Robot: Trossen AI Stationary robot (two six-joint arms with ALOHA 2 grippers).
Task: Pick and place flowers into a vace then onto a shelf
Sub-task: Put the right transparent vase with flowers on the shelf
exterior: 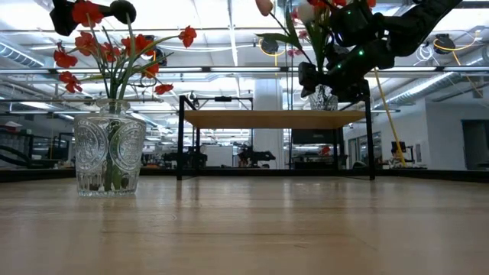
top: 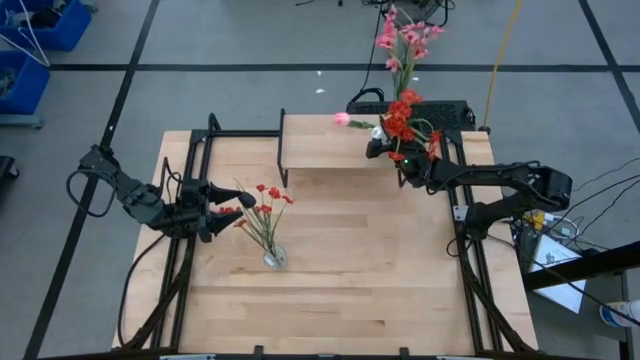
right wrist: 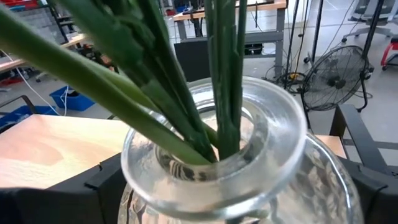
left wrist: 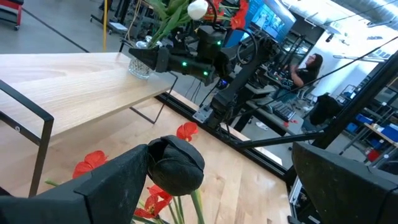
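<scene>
A cut-glass vase point(exterior: 111, 156) with red flowers point(top: 268, 195) stands by its base on the table point(top: 350, 280), left of centre. My left gripper point(top: 230, 208) hovers open at blossom height beside it, its fingers on either side of a red blossom point(exterior: 88, 11); I cannot tell whether they touch it. A second glass vase point(exterior: 324, 98) holds red and pink flowers point(top: 405, 120) plus a pink bud point(top: 342, 118) and a white bud point(top: 378, 131). My right gripper point(exterior: 330, 76) is shut on it over the right end of the shelf point(top: 325, 145). My right gripper holds the second vase at its shoulder just under the rim point(right wrist: 211, 171), one finger point(right wrist: 56, 202) on each side. The fingers come nearly level from the table's right side. The vase is upright, its base at the plank top point(exterior: 275, 118); whether it rests there I cannot tell.
Black metal rails point(top: 195, 170) run along the table's left and right sides. A black unit point(top: 440, 108) sits behind the shelf. A person point(left wrist: 308, 68) is in the room beyond the table.
</scene>
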